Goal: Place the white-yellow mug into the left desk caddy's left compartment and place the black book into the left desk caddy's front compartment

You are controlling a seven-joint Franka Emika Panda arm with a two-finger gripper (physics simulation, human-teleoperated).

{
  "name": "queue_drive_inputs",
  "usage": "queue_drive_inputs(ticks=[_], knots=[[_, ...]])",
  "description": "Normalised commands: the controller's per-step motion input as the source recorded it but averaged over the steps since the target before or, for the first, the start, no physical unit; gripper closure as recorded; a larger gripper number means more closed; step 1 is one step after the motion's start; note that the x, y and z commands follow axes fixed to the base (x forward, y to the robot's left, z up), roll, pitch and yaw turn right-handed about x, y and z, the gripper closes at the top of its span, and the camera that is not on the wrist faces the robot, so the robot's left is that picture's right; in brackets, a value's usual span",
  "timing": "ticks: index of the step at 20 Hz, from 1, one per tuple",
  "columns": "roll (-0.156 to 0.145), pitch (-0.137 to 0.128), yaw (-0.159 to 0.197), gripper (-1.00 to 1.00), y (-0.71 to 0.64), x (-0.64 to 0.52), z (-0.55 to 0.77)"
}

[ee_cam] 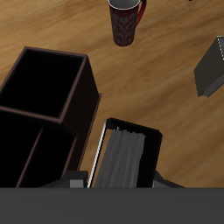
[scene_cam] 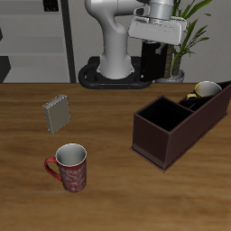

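**One item left: lowering the black book into the caddy**

Half the job looks finished. The white-yellow mug (scene_cam: 206, 90) sits inside the desk caddy (scene_cam: 155, 137), in a section at its far end, at about two o'clock from the big square section in the exterior view.

The claw (scene_cam: 153, 43) pinches the black book (scene_cam: 152, 60) and holds it high above the table (scene_cam: 108, 194), close to the robot's base. From there the caddy lies at about five o'clock. In the wrist view the book (ee_cam: 128, 157) hangs with its pale page edges showing, just beside the caddy's (ee_cam: 84, 98) wall.

To do this step well, I would carry the book level until it is squarely over the narrow divided section meant for it. Its long side should run along that slot before it goes down. A tilted book could catch on a divider or the rim, so descend slowly and let go only once it is low inside.

The red mug (scene_cam: 70, 168) and grey notebook (scene_cam: 57, 114) stand well apart at about nine o'clock from the caddy, out of the path.
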Motion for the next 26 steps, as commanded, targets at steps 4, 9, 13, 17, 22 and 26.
queue_drive_inputs(ticks=[4,9,13,17,22,26], knots=[[0.001,-0.014,-0.032,1.0,0.1,-0.07,0.03],[-0.026,-0.041,-0.041,1.0,0.14,0.11,0.0],[0.01,0.029,-0.045,1.0,0.26,0.15,-0.11],[0.007,-0.008,-0.006,1.0,0.15,0.0,-0.03],[0.067,0.043,-0.008,1.0,0.32,-0.01,-0.1],[0.085,-0.019,0.044,1.0,0.28,0.0,0.05]])
